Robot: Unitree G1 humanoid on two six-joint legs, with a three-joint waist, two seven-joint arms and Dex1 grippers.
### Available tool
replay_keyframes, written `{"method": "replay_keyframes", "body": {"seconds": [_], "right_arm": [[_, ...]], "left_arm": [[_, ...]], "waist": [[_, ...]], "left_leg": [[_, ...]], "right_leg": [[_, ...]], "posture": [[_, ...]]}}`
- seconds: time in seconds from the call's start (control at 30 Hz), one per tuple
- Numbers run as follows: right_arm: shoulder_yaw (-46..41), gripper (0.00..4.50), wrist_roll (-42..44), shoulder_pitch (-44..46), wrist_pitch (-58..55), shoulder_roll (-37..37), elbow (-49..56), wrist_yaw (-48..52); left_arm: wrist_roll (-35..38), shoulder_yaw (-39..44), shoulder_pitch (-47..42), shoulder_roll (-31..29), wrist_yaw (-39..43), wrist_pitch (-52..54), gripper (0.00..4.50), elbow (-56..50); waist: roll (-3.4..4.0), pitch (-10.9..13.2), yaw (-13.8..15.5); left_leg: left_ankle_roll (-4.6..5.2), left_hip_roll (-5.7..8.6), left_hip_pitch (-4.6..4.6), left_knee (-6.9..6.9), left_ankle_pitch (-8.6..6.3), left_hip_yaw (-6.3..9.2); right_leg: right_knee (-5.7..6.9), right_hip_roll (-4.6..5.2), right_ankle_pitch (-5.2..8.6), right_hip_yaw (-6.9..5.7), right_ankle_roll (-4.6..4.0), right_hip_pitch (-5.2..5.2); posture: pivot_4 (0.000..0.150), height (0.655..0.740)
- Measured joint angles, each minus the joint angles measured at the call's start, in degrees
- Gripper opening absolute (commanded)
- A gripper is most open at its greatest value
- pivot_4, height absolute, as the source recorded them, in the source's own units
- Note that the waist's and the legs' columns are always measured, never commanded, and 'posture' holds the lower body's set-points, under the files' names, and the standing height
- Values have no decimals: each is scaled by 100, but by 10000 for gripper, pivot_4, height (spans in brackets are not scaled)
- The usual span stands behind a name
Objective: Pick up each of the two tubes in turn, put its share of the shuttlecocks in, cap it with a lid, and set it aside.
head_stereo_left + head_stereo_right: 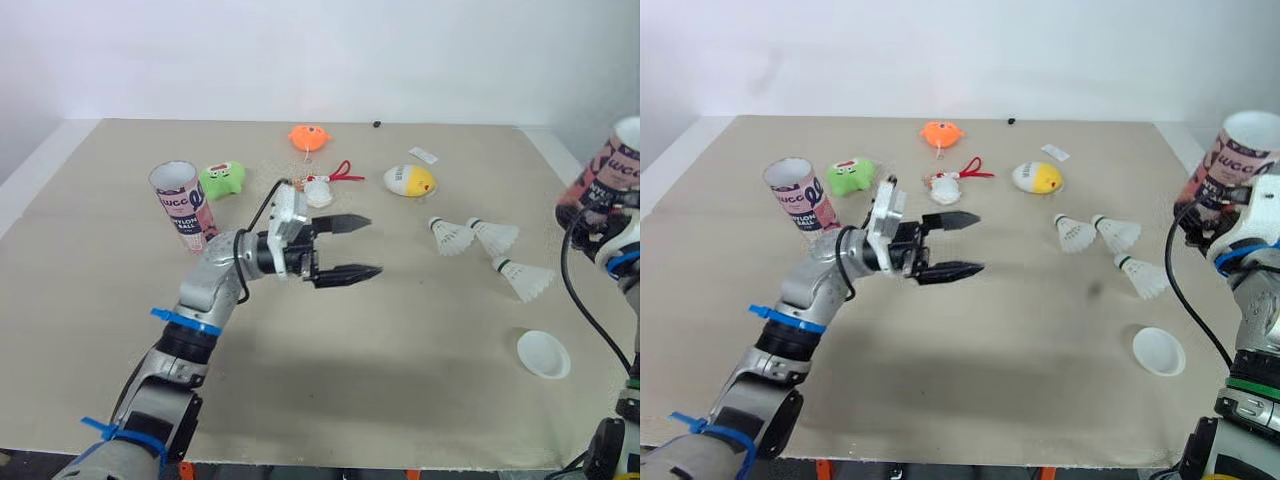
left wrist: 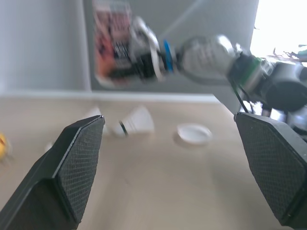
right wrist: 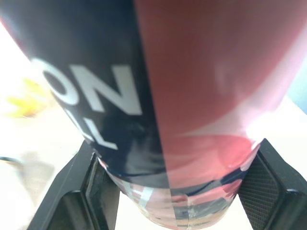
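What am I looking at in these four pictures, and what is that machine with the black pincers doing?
It is a two-armed humanoid robot. The two wide pictures come from cameras in its head, looking down at a table; the other two come from cameras on its wrists. Its left claw hangs open over the table. Its right claw grips a shuttlecock tube, held up at the right side. On the table: a second tube standing, three shuttlecocks, a white lid and small toys.

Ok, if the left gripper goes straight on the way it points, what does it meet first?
Probably the nearest shuttlecock, roughly in line with the open left gripper. Height is unclear: the gripper looks raised off the table and might pass over it.
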State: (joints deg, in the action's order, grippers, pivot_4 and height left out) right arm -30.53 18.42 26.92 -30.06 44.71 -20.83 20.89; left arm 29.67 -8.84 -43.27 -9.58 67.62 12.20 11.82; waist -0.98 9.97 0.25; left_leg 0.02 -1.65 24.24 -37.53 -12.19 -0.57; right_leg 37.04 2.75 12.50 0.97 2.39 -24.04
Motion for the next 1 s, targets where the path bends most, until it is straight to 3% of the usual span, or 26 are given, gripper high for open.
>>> {"method": "replay_keyframes", "body": {"seconds": [0.3, 0.53, 0.83, 0.9, 0.97, 1.0], "right_arm": [[33, 29730, -313, -102, 750, 1, -1670, -325], [38, 29730, -295, -11, 1074, 14, -2033, -311], [-210, 29730, 138, 81, 966, 12, -2289, -230], [-362, 39198, 314, 81, 814, 12, -2322, -237], [-476, 44889, 467, 74, 661, 12, -2326, -254], [-546, 44889, 521, 48, 584, 12, -2334, -264]], "left_arm": [[-364, 2, -289, 192, -352, -136, 45000, 399], [-338, 225, -282, 611, -636, -476, 45000, 433], [-321, 227, -220, 680, -641, -492, 45000, 431], [-321, 227, -208, 678, -641, -492, 45000, 405], [-321, 227, -183, 677, -643, -490, 45000, 358], [-321, 227, -161, 677, -644, -488, 45000, 327]], "waist": [[9, -4, -41], [10, -4, -89], [10, -4, -122], [9, -4, -123], [9, -4, -122], [10, -4, -122]], "left_leg": [[3, 0, -11, 1, -2, -25], [2, 7, -12, -4, 0, -30], [4, 8, -13, -5, 1, -34], [4, 8, -13, -5, 1, -33], [4, 8, -12, -5, 1, -32], [4, 10, -11, -5, 1, -33]], "right_leg": [[-1, -2, -2, 26, 12, -2], [-6, -2, -3, 45, 40, 5], [-7, -3, -5, 50, 46, 5], [-7, -3, -5, 50, 46, 6], [-8, -3, -5, 51, 46, 7], [-8, -3, -5, 54, 46, 6]], "posture": [[1500, 7400], [1500, 7400], [1500, 7400], [1500, 7400], [1500, 7400], [1500, 7400]]}}
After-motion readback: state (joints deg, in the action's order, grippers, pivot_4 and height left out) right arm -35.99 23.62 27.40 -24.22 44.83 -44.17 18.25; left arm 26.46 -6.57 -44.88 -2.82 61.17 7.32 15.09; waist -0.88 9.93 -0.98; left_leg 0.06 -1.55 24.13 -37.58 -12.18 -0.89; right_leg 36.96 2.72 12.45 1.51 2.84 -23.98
